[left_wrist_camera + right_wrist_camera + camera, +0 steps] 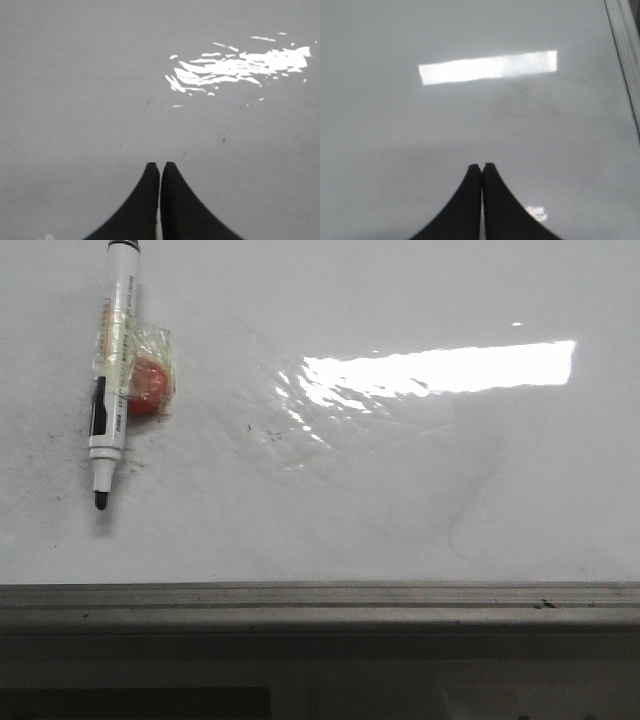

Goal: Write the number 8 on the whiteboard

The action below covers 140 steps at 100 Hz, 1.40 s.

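Observation:
The whiteboard [400, 500] fills the front view, glossy white with a grey metal frame strip [320, 602] along its near edge. No number 8 shows on it; only faint specks and smudges. A white marker [113, 370] with a bare black tip lies at the far left, tip toward the near edge, a red ball [147, 386] taped to its side with clear tape. Neither gripper appears in the front view. My left gripper [160, 165] is shut over bare board, holding nothing. My right gripper [482, 166] is shut too, empty, over bare board.
A bright lamp reflection [430, 370] lies across the wrinkled middle of the board. The board's frame edge [626, 55] runs along one side of the right wrist view. Below the front frame strip is a dark ledge [320, 680].

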Each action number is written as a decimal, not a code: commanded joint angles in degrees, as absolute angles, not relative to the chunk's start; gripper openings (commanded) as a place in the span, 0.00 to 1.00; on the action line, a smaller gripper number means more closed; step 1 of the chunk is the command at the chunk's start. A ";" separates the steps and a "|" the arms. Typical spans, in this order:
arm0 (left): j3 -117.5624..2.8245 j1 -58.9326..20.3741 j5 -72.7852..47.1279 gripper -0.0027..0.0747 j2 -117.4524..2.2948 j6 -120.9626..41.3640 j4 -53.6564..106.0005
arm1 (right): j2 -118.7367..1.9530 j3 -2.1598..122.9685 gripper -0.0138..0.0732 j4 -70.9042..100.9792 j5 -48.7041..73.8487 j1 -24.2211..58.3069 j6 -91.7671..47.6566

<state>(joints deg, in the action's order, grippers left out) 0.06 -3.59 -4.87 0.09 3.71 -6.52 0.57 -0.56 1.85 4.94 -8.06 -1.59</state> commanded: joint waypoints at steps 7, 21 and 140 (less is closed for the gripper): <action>1.82 -3.35 4.50 0.01 1.83 4.54 1.26 | 1.75 0.16 0.09 5.81 -0.57 -8.17 -1.19; 0.19 -3.22 4.28 0.01 1.56 4.54 3.30 | 0.95 3.75 0.09 7.15 6.85 -8.17 -1.19; -12.01 -20.55 27.93 0.64 -34.75 18.40 -12.54 | -19.39 16.50 0.09 10.27 15.13 -8.17 -1.29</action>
